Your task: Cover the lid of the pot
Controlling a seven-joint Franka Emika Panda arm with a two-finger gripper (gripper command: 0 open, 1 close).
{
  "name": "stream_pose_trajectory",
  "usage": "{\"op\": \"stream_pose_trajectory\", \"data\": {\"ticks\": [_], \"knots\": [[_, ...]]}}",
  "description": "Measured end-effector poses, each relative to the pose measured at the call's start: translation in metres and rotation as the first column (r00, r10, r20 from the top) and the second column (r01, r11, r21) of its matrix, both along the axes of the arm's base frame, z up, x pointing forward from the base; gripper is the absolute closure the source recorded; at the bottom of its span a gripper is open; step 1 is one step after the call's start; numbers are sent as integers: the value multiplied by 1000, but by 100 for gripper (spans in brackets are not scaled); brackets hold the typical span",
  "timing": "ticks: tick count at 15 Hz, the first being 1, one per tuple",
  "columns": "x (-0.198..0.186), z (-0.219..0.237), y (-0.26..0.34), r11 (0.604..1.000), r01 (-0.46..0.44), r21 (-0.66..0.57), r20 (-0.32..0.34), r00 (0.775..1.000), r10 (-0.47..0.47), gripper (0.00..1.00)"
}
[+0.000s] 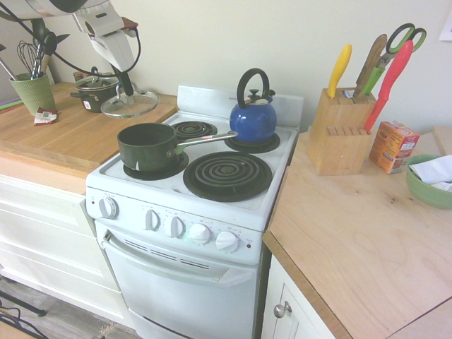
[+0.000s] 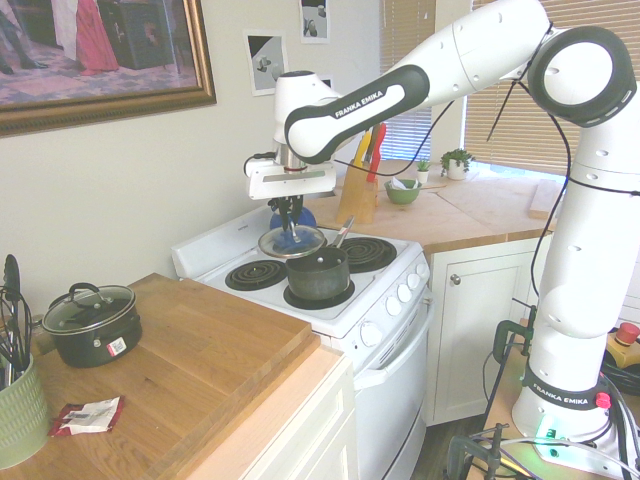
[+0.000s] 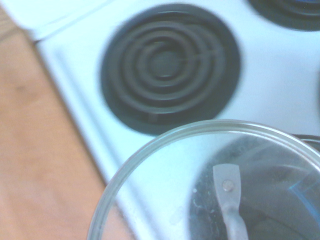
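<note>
The pot point(image 1: 148, 145) is a dark green saucepan with a long silver handle, standing uncovered on the stove's front left burner point(image 2: 318, 275). The lid point(image 1: 129, 104), clear glass with a metal rim, hangs in the air a little above the pot and off toward the wooden counter side point(image 2: 292, 241). My gripper point(image 1: 126, 88) points straight down and is shut on the lid's grey metal handle. In the wrist view the lid's rim point(image 3: 200, 129) fills the lower part, and the lid's handle rivet point(image 3: 228, 185) shows on the glass.
A blue kettle point(image 1: 253, 116) stands on the back right burner. A small dark two-handled pot point(image 1: 94, 90) and a green cup of utensils point(image 1: 33, 92) are on the left counter. A knife block point(image 1: 341, 131), an orange box point(image 1: 393, 146) and a green bowl point(image 1: 431, 180) are on the right.
</note>
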State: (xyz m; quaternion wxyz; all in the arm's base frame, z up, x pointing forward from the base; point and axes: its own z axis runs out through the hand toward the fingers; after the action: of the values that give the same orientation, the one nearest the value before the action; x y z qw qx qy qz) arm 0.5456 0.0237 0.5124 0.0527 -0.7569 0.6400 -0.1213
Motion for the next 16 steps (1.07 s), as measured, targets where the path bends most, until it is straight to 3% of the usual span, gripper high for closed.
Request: {"op": "stream_pose_trajectory", "data": {"ticks": [7,11,16], "knots": [[-39,-25,-29,998,60,-16,-45,997,-60,100],[-27,-36,-36,998,67,-11,-24,997,-68,100],[14,-46,-41,997,71,-16,-18,997,-71,100]]}}
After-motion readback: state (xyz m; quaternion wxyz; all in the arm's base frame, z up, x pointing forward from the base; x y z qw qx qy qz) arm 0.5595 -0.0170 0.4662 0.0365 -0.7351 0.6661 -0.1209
